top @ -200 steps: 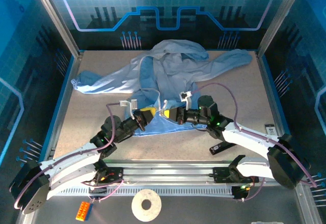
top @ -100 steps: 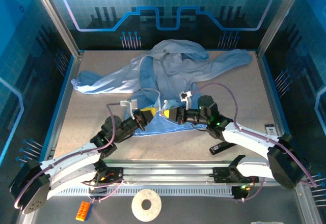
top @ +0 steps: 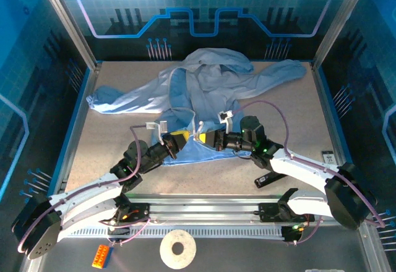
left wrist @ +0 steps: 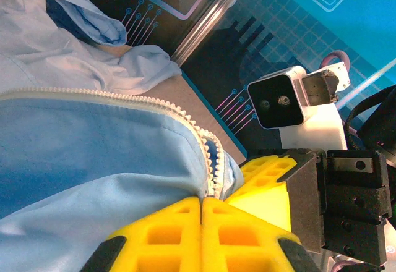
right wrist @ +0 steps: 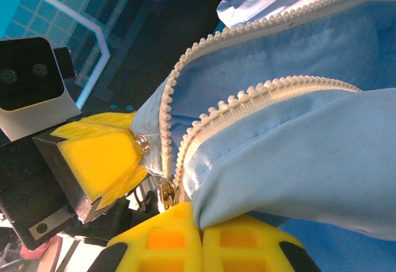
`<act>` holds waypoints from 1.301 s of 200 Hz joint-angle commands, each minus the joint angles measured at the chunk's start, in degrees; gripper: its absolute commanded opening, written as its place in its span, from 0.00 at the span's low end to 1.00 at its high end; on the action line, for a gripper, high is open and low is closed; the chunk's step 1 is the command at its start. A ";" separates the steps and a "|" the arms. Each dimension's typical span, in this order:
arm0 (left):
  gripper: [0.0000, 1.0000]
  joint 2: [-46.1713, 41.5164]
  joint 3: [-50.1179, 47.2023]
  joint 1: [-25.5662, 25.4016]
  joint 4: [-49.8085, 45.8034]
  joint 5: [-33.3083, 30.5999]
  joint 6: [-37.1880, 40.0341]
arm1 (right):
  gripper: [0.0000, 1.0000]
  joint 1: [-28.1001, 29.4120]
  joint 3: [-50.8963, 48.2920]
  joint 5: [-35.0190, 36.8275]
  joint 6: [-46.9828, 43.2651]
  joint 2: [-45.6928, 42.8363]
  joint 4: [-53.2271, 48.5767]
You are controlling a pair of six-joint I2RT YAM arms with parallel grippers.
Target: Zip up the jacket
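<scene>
Two yellow-fingered pincers, the left gripper (top: 177, 141) and right gripper (top: 203, 139), each clamp the bottom hem of a large light blue crinkly jacket (top: 207, 83) spread mid-table. Its pale zipper teeth (right wrist: 272, 86) stand apart, so nearly all the zipping remains.

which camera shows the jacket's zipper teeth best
The right wrist view: both rows of zipper teeth run large and sharp, converging just above the shut right pincer. The left wrist view shows mostly one row curving into the left pincer. From the top view the jacket shows whole, its teeth too small to make out.
</scene>
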 commanded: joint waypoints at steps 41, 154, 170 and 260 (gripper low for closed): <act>0.00 0.67 0.22 -0.46 1.57 -0.35 -1.61 | 0.00 1.04 1.32 1.79 0.78 0.16 3.65; 0.00 -0.78 -1.10 -1.23 0.13 -1.30 -1.61 | 0.00 1.63 0.36 4.36 3.37 2.20 8.96; 0.00 -1.09 -1.32 -1.19 -0.60 -1.75 -1.10 | 0.00 1.75 0.62 4.26 3.53 2.42 9.07; 0.00 -3.82 -1.83 -1.21 -4.99 -5.52 1.75 | 0.00 3.59 1.27 5.85 5.12 3.25 6.53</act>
